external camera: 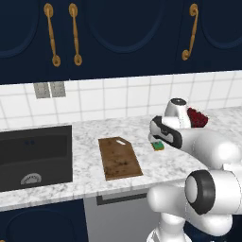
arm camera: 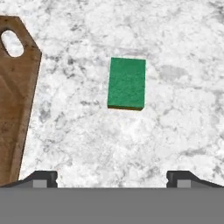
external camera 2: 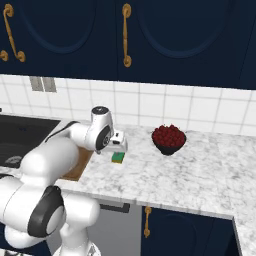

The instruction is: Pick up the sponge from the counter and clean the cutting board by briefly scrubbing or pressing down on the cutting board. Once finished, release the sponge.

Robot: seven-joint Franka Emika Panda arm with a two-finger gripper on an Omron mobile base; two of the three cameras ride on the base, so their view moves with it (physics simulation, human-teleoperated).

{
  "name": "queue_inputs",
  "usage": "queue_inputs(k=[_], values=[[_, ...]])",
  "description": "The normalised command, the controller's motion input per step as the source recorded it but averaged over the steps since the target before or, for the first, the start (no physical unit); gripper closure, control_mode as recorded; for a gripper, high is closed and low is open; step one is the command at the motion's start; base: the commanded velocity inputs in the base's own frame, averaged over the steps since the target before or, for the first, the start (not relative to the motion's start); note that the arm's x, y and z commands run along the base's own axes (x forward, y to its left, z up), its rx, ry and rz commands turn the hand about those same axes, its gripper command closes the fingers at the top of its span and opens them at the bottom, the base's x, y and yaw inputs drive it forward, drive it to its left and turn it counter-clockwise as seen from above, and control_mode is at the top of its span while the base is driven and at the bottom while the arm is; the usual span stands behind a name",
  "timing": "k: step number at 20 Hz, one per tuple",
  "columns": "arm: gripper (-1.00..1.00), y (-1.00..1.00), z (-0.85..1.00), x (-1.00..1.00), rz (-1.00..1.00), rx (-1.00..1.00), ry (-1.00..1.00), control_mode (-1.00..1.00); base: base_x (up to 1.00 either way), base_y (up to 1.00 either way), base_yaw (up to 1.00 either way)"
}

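The robot's own arm hides most of the board (external camera 2: 80, 167) from the right, while the hand (arm camera: 112, 177), fingers spread wide and empty, seems to hover above the green sponge (arm camera: 127, 83) lying on the marble bench (arm camera: 175, 131), just beside the board, a bowl of red fruit (external camera 2: 169, 137) nearby.

I can read no text, label, brand, number or sign anywhere before me, not on the flat dark-brown wooden cutting board (arm camera: 13, 109) nor on the small green rectangular sponge (arm camera: 127, 82).
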Motion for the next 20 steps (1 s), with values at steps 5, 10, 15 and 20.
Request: queue_inputs(k=[5, 10, 15, 20], values=[[-1.00, 0.00, -0.31, 0.40, 0.00, 0.00, 0.00, -1.00, 0.00, 0.00, 0.00], [-1.00, -0.02, -0.24, 0.32, 0.00, 0.00, 0.00, -1.00, 0.00, 0.00, 0.00], [-1.00, -0.17, -0.22, 0.28, 0.00, 0.00, 0.00, -1.00, 0.00, 0.00, 0.00], [-1.00, -0.18, -0.27, 0.22, 0.00, 0.00, 0.00, -1.00, 0.00, 0.00, 0.00]])
